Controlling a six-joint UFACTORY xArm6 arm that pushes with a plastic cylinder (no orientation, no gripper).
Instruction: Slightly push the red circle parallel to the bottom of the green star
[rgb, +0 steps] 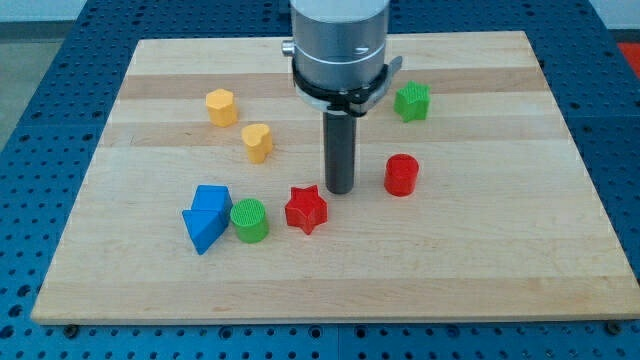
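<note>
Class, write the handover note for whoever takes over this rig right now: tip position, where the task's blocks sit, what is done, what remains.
My tip rests on the board, left of the red circle with a gap between them, and just up-right of the red star.
Green star sits near the view's top, above the red circle.
Done: nothing visible; no contact with the red circle yet.
Left: nudge the red circle slightly, parallel to the green star's bottom.
</note>
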